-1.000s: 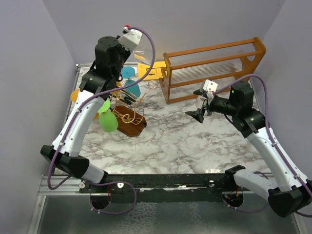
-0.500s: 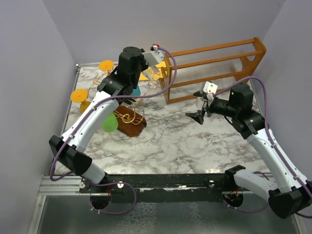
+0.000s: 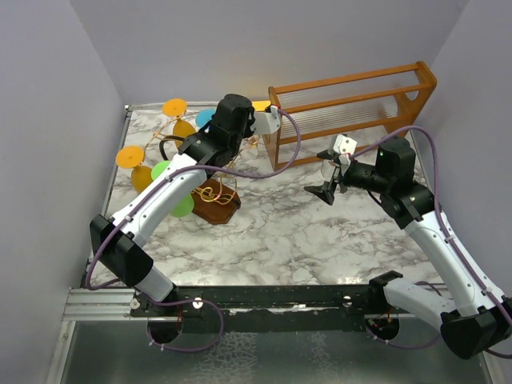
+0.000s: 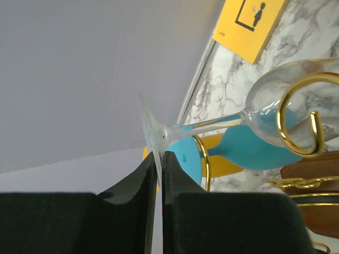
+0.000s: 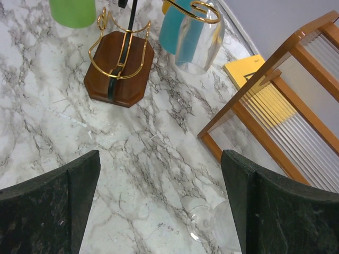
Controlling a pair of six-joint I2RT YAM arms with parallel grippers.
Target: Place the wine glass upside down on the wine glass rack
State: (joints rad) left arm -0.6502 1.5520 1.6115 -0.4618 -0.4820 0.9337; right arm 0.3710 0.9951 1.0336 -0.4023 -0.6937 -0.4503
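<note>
A clear wine glass [image 4: 280, 92] is pinched by its foot in my left gripper [image 4: 160, 154], which is shut on the thin disc. The glass's bowl is behind a curly gold wire loop of the wine glass rack [image 4: 296, 114]. In the right wrist view the glass [image 5: 200, 39] is behind that loop beside a blue glass [image 5: 177, 26]. The rack [image 3: 214, 204] stands on its dark wooden base at the left, with my left gripper [image 3: 250, 132] over its right side. My right gripper [image 3: 326, 170] hovers open and holds nothing, right of the rack.
Orange [image 3: 174, 108], green [image 3: 182, 206] and blue glasses hang on the rack. A large orange-brown wooden frame [image 3: 352, 112] stands at the back right, a yellow card [image 4: 249, 24] beside it. Another clear glass [image 5: 214, 233] lies on the marble table [image 3: 280, 232] under my right gripper.
My left arm has swung from the back left to the right and down, bringing the clear glass up to the rack's right-hand wire loop. The right arm has not moved.
</note>
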